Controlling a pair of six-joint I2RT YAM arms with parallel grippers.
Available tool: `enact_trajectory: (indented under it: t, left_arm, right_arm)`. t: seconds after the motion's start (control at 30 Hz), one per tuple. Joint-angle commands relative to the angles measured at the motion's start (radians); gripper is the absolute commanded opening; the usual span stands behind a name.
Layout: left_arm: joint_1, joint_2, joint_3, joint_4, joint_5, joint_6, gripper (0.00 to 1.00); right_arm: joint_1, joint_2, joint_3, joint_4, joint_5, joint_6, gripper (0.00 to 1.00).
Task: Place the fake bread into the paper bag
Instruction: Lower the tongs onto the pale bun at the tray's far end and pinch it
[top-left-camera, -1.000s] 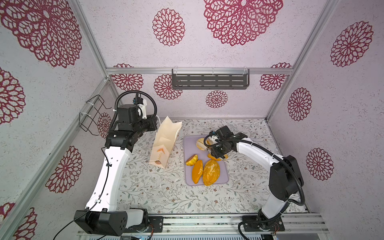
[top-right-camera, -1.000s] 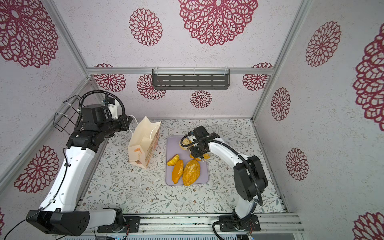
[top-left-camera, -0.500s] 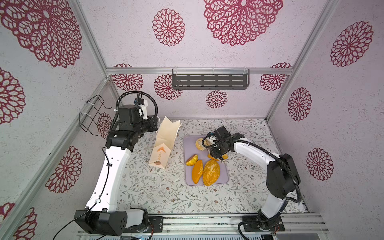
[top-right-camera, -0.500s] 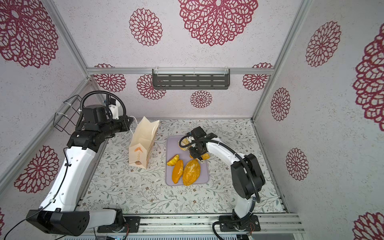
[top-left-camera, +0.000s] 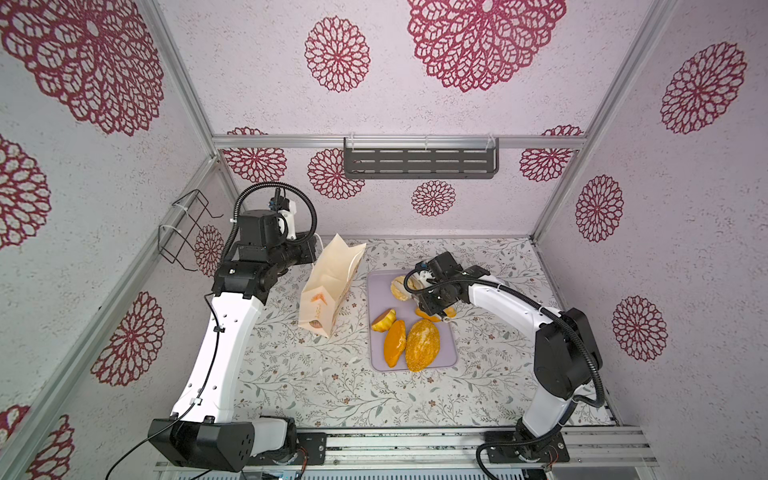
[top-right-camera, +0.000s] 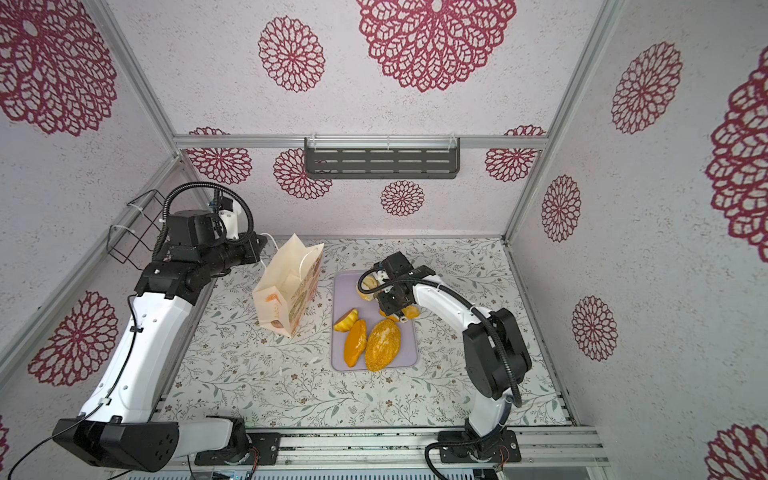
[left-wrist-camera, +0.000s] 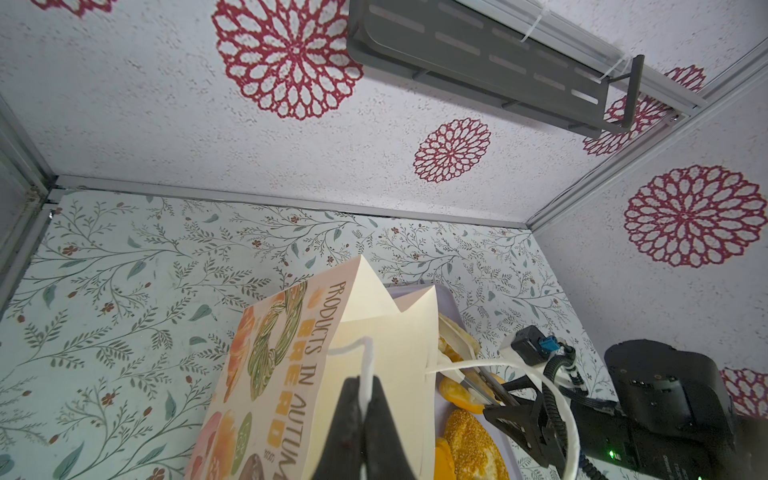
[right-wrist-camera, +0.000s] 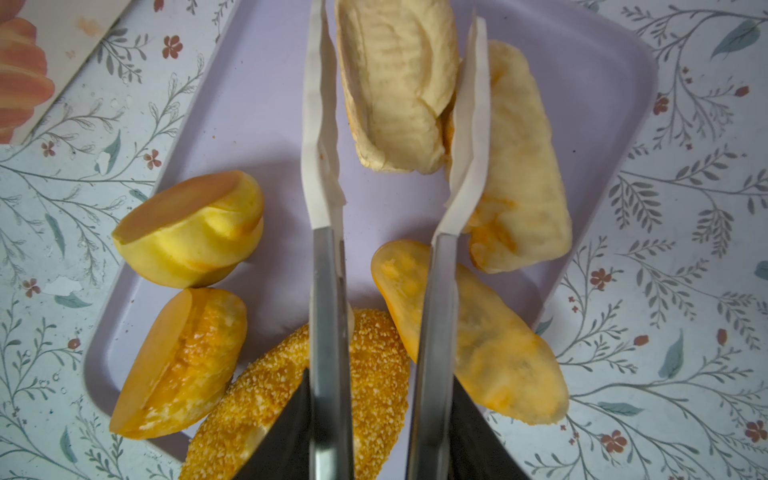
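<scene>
The left tool (left-wrist-camera: 365, 384) is clenched on the white cord handle (left-wrist-camera: 368, 353) of the paper bag (top-left-camera: 332, 286). The bag stands on the bench (top-left-camera: 332, 395) just left of the lilac tray (top-left-camera: 379, 293), its long axis upright but leaning, mouth upward. I judge nothing bagged yet, since all six pieces of fake bread (right-wrist-camera: 187, 232) lie on the tray. At the tray's near end, the seeded loaf (top-left-camera: 422, 345) and the orange oval (top-left-camera: 394, 343) have long axes running near to far. At the far end, the right tool (right-wrist-camera: 397, 25) has its jaws either side of a pale roll (right-wrist-camera: 399, 104), along its length. Whether they pinch it I cannot tell.
</scene>
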Motion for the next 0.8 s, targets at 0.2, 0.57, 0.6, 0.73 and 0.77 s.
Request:
enact_trajectory:
  t: [0.2, 0.57, 0.6, 0.73, 0.77]
  left_arm:
    - [-0.010, -0.002, 0.026, 0.000, -0.008, 0.019, 0.00]
    - [-0.011, -0.010, 0.015, -0.004, -0.013, 0.026, 0.00]
    - [-0.010, -0.011, 0.016, -0.005, -0.013, 0.026, 0.00]
    - [-0.011, -0.013, 0.013, -0.001, -0.013, 0.026, 0.00]
    - [-0.010, -0.013, 0.011, -0.001, -0.012, 0.025, 0.00]
  right_arm:
    - [0.007, -0.068, 0.049, 0.022, -0.007, 0.034, 0.46]
    - [0.010, -0.068, 0.058, 0.042, -0.007, 0.075, 0.46]
    - [0.010, -0.070, 0.057, 0.044, -0.005, 0.076, 0.46]
    - [0.011, -0.056, 0.069, 0.027, 0.005, 0.077, 0.46]
    - [0.009, -0.047, 0.071, 0.019, 0.010, 0.076, 0.46]
